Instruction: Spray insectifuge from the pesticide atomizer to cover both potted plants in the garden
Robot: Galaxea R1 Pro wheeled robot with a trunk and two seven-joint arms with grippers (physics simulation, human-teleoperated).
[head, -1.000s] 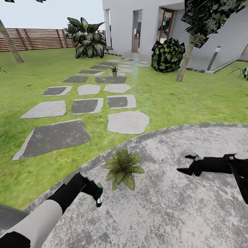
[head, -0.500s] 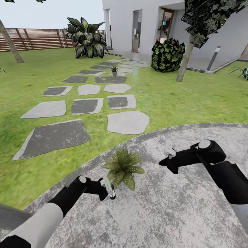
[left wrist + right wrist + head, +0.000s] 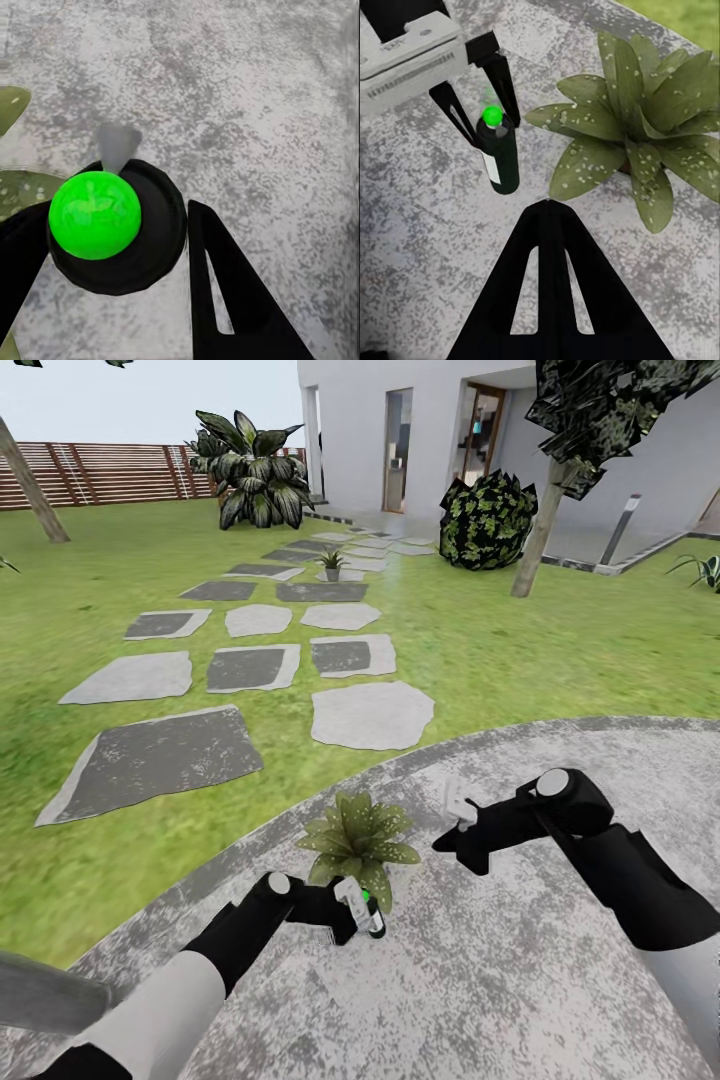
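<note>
The pesticide atomizer (image 3: pixel 371 916), a slim dark bottle with a white label and a bright green dot on top, is held upright just above the round patio. My left gripper (image 3: pixel 358 912) is shut on it, one finger on each side of its black top (image 3: pixel 142 247). The bottle stands right beside the near potted plant (image 3: pixel 358 840), touching or almost touching its front leaves. In the right wrist view the atomizer (image 3: pixel 501 157) sits left of that plant (image 3: pixel 637 142). My right gripper (image 3: pixel 442 844) hovers shut and empty at the plant's right. A second potted plant (image 3: pixel 331 563) stands far up the stone path.
Grey stepping stones (image 3: pixel 370 715) cross the lawn toward the white house (image 3: pixel 420 430). A dark round shrub (image 3: pixel 487 520) and a tree trunk (image 3: pixel 538 535) stand at the right, a big leafy plant (image 3: pixel 255 475) and a slat fence (image 3: pixel 100 475) at the back left.
My left arm has carried the atomizer right and forward until it is against the near potted plant. My right arm has swung left and closer to that plant.
</note>
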